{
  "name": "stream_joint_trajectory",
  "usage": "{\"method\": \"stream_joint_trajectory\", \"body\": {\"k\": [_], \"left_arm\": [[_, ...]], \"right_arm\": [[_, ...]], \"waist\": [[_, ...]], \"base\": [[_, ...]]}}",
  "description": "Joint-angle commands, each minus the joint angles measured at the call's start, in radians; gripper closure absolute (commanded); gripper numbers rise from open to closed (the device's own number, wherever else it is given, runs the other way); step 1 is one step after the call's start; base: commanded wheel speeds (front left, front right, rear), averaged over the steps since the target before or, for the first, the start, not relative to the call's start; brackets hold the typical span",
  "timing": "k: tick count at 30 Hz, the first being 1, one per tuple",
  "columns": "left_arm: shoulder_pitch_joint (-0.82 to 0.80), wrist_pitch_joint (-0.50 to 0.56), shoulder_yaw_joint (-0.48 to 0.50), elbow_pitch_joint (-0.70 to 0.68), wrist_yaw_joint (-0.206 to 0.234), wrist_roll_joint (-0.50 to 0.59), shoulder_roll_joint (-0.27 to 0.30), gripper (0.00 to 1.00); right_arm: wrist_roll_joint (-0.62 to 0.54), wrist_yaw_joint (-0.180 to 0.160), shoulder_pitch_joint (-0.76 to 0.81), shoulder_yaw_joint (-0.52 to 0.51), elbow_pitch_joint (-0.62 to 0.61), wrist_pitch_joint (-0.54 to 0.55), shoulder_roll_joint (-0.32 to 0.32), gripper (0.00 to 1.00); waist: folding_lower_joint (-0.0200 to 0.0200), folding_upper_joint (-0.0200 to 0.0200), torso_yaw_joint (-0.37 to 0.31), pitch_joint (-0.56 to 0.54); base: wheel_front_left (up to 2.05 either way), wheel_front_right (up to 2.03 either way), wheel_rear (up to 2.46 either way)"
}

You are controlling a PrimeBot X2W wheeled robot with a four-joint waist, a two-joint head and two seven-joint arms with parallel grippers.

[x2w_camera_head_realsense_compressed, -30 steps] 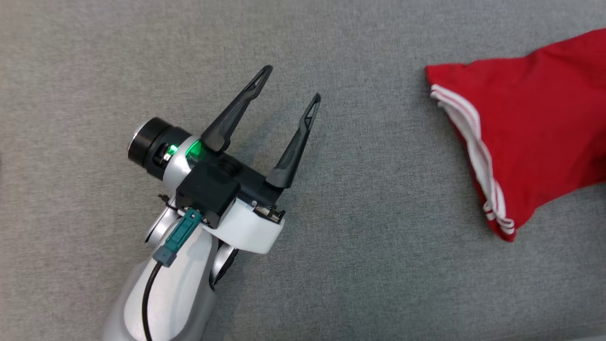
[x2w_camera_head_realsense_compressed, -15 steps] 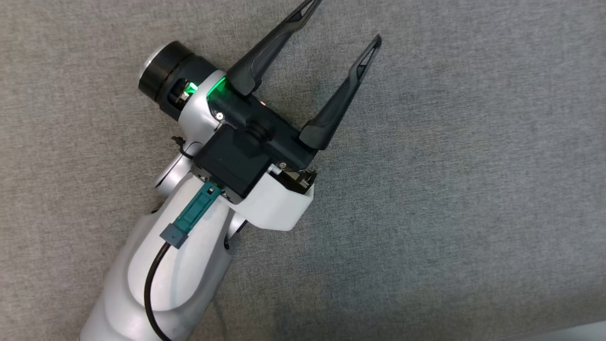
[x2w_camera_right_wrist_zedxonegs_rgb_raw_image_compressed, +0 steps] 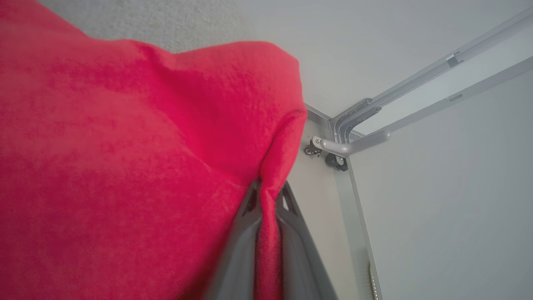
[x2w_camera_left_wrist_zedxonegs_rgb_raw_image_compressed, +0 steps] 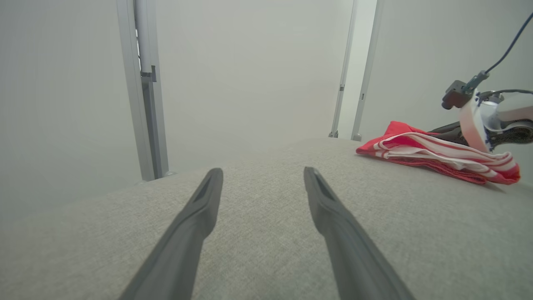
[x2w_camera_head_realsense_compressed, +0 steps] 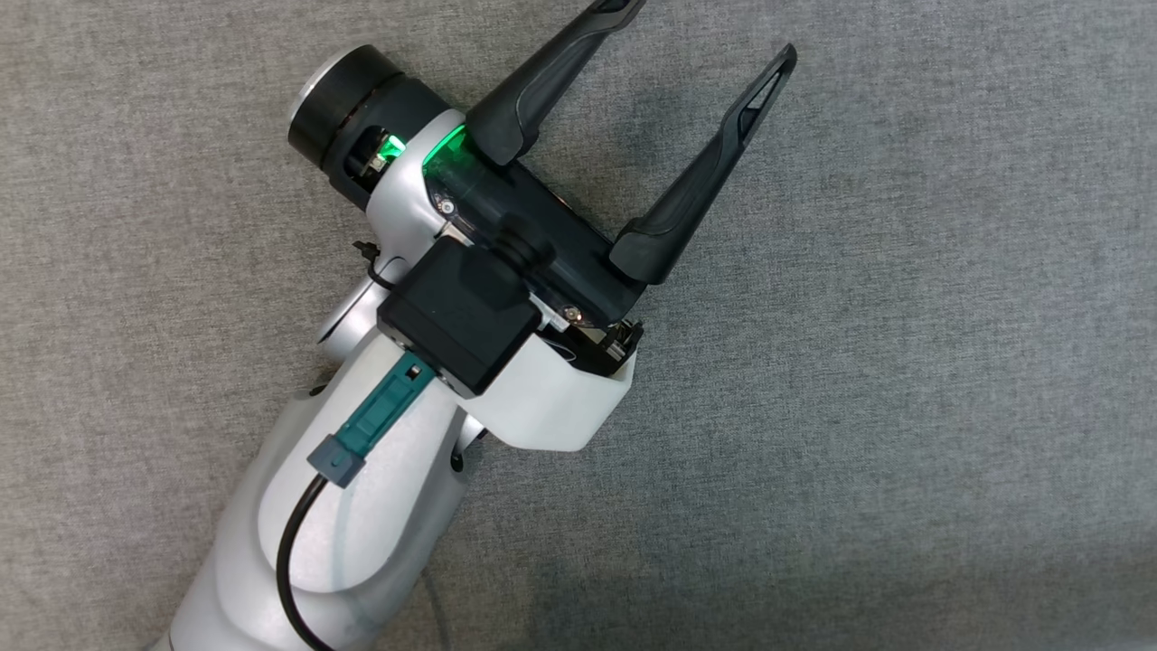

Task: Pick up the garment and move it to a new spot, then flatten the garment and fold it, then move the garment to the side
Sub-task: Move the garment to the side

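Left gripper (x2w_camera_head_realsense_compressed: 700, 32), fingers spread wide, points toward one o'clock over the grey tabletop (x2w_camera_head_realsense_compressed: 904, 362). Right gripper (x2w_camera_right_wrist_zedxonegs_rgb_raw_image_compressed: 268, 198) fingers pinch a fold of the red garment (x2w_camera_right_wrist_zedxonegs_rgb_raw_image_compressed: 125, 146).

Grey fabric surface (x2w_camera_head_realsense_compressed: 904, 362), pale walls (x2w_camera_left_wrist_zedxonegs_rgb_raw_image_compressed: 250, 62), metal frame posts (x2w_camera_left_wrist_zedxonegs_rgb_raw_image_compressed: 143, 104)

The bench (x2w_camera_head_realsense_compressed: 904, 380) is covered in grey woven cloth with a fine, even weave, and in the head view soft darker shadows fall across it. In the left wrist view its flat top runs back to a straight far edge. A red garment (x2w_camera_left_wrist_zedxonegs_rgb_raw_image_compressed: 420, 146) with white stripes lies bunched in loose folds on the bench towards the far right side, its lower folds resting on the grey cloth and throwing a thin shadow there.
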Motion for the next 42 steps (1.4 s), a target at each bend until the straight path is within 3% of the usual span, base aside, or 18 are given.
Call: {"method": "stream_joint_trajectory", "body": {"k": [1,2,3,10,18,26,34,40,42], "left_arm": [[0.030,0.009,0.021,0.067,0.001,0.002,0.047,0.00],[0.033,0.009,0.021,0.068,0.001,0.001,0.047,0.00],[0.036,0.009,0.022,0.067,0.002,-0.001,0.047,0.00],[0.059,0.008,0.025,0.058,0.015,-0.024,0.028,0.00],[0.144,0.006,0.069,0.059,0.045,-0.054,0.017,0.00],[0.301,0.006,0.198,0.071,0.065,-0.067,0.016,0.00],[0.443,0.006,0.346,0.054,0.079,-0.093,0.016,0.00],[0.535,0.006,0.384,0.070,0.085,-0.113,0.016,0.00],[0.547,0.006,0.386,0.072,0.088,-0.118,0.016,0.00]], "right_arm": [[0.001,-0.002,-0.019,-0.013,0.012,-0.001,-0.003,1.00],[0.004,-0.002,-0.023,-0.020,0.021,0.007,0.011,0.74],[-0.003,-0.002,-0.027,-0.024,0.033,0.015,0.017,0.00],[-0.034,-0.001,-0.050,-0.040,0.047,0.023,0.052,0.00],[-0.034,-0.001,-0.029,-0.015,-0.036,-0.003,0.132,0.00],[0.002,-0.001,0.048,0.016,-0.186,-0.005,0.277,0.00],[-0.026,-0.001,0.208,-0.004,-0.358,-0.016,0.432,0.00],[-0.083,-0.001,0.366,-0.022,-0.436,-0.045,0.565,0.00],[-0.094,-0.001,0.389,-0.023,-0.445,-0.049,0.582,0.00]], "waist": [[0.0000,-0.0001,0.004,-0.002],[0.0000,-0.0001,0.006,-0.004],[0.0000,-0.0001,0.008,-0.008],[0.0000,-0.0001,0.022,-0.076],[0.0000,-0.0001,0.037,-0.262],[0.0000,-0.0001,0.059,-0.458],[0.0000,-0.0001,0.104,-0.570],[0.0000,-0.0001,0.136,-0.645],[0.0000,-0.0001,0.140,-0.655]], "base": [[0.00,0.00,0.00],[0.00,0.00,0.00],[0.00,0.00,0.00],[0.00,0.00,0.00],[0.00,0.00,0.00],[0.00,0.00,0.00],[0.00,0.00,0.00],[0.00,0.00,0.00],[0.00,0.00,0.00]]}}
